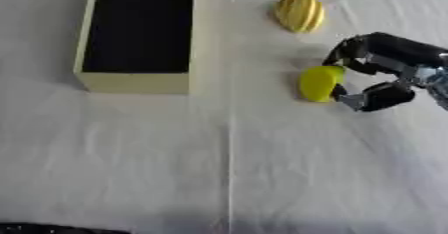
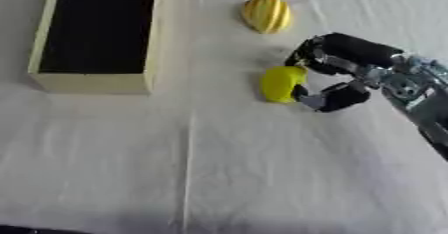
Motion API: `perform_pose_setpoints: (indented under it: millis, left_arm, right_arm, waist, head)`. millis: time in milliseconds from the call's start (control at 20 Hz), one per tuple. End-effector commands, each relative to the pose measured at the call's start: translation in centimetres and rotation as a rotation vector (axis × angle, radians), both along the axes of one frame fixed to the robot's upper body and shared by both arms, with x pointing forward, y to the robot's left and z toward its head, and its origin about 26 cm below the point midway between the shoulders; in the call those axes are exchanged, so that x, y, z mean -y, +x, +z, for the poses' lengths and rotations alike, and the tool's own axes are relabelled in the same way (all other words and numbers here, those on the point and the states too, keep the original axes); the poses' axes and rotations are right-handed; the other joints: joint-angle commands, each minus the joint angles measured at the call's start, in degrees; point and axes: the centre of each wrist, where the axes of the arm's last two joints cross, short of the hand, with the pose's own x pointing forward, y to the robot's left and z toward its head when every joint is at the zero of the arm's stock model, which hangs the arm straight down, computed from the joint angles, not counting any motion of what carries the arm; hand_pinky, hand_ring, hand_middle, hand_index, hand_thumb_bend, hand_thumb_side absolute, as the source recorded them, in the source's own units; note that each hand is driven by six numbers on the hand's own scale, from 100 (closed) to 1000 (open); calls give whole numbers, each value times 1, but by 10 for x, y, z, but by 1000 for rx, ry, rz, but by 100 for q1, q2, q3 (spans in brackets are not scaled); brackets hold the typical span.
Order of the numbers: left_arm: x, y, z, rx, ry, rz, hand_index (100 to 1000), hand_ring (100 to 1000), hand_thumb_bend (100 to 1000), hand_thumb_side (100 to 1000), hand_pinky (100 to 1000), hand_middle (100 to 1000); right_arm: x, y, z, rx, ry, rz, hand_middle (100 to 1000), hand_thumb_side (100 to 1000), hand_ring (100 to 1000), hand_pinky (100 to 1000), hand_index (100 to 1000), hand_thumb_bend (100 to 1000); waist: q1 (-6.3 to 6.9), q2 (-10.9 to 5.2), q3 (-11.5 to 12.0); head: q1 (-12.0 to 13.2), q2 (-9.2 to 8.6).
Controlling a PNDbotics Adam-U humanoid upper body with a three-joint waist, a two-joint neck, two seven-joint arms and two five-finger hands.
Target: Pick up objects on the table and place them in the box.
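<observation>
My right hand (image 2: pixel 337 75) curls around the yellow-green fruit (image 2: pixel 282 83); I should lift straight, then carry toward the box (image 2: pixel 94 82) at ten o'clock

Box (image 1: pixel 136 83) sitting far left on surface (image 1: pixel 227 178), open top facing up. Ridged bread roll lying far right of box. Smooth fruit (image 1: pixel 318 83) lying nearer than ridged bread roll, right of box. Right hand (image 2: pixel 337 75) reaching in from right, fingers curling round smooth fruit.
</observation>
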Motion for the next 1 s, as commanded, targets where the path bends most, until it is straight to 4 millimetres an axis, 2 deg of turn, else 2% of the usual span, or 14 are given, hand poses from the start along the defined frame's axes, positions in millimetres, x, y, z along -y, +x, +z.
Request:
perform_pose_setpoints:
  millis: [50, 300, 650, 850, 1000]
  left_arm:
    - [-4, -4, 7, 24, 19, 9, 855, 766, 100, 608, 771, 679]
    - [-6, -5, 6, 26, 24, 19, 856, 766, 100, 607, 772, 679]
    - [-3, -5, 14, 68, 37, -5, 856, 767, 100, 606, 774, 680]
    - [13, -3, 22, 103, 50, -89, 857, 768, 100, 609, 776, 681]
    - [26, -1, 28, 121, 53, -167, 858, 769, 100, 611, 776, 682]
  right_arm:
    - [-5, -11, 25, 60, 9, 37, 100, 198, 711, 844, 527, 100]
    - [-22, -26, 54, 151, 82, 110, 100, 205, 679, 822, 521, 100]
    - [-25, -29, 104, 362, 207, 128, 100, 234, 651, 803, 520, 100]
    - [-35, -29, 122, 430, 259, 114, 100, 253, 647, 799, 518, 100]
    - [-40, -25, 131, 438, 305, 83, 100, 284, 643, 798, 511, 100]
  waist:
    - [59, -164, -31]
    - [97, -204, -93]
    - [127, -292, -105]
    - [144, -371, 24]
    - [110, -407, 256]
  head:
    - [41, -43]
    - [57, -96]
    - [12, -106]
    - [-194, -100]
    - [-497, -129]
